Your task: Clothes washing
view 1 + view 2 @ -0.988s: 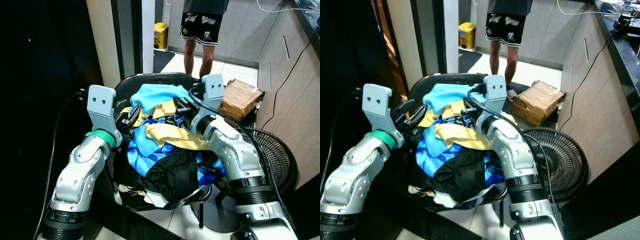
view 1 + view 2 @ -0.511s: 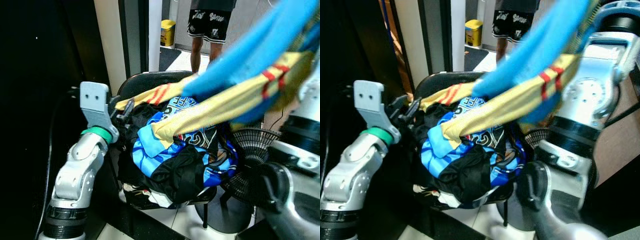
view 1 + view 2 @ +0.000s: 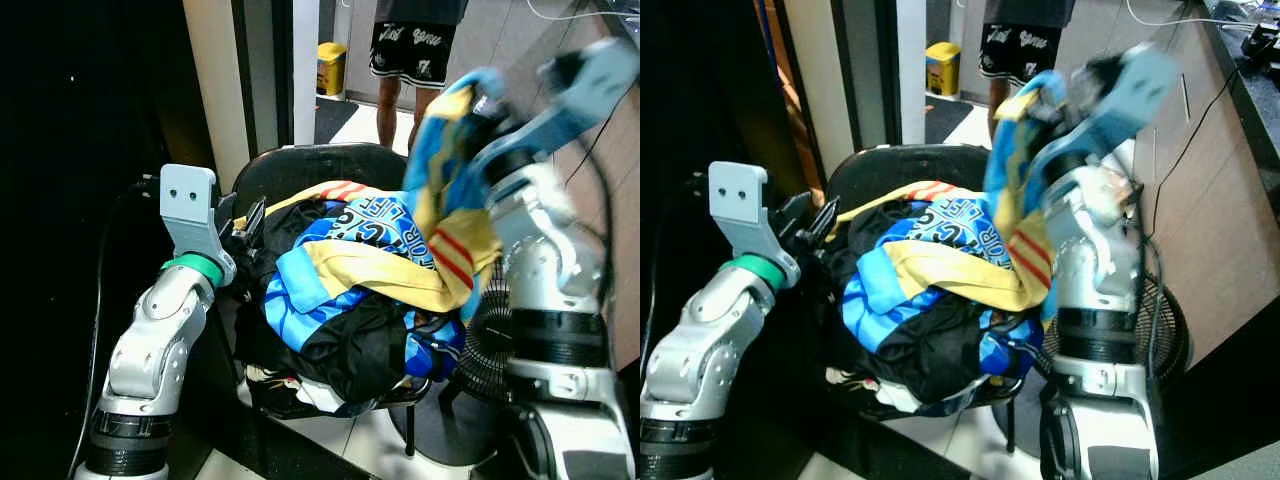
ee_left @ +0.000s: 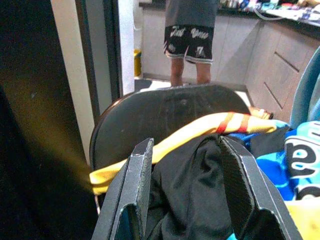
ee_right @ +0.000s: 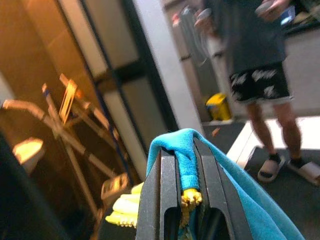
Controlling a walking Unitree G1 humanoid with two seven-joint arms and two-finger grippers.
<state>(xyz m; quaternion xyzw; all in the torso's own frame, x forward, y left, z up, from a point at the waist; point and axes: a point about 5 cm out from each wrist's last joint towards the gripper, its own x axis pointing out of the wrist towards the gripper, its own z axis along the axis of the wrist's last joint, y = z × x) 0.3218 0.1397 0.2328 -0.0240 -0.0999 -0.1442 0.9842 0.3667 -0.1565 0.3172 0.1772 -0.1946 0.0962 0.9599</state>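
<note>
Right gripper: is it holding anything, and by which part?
Yes. The right gripper is shut on a blue and yellow shirt, pinching a bunched fold of its edge and lifting it above the clothes pile.

I am looking down at a heap of crumpled blue, yellow and black clothes [image 3: 345, 310] lying piled on the round black chair [image 3: 300, 165]. One blue-and-yellow jersey with red stripes [image 3: 445, 225] is hanging lifted above the chair's right side, its lower end trailing onto the heap.
</note>
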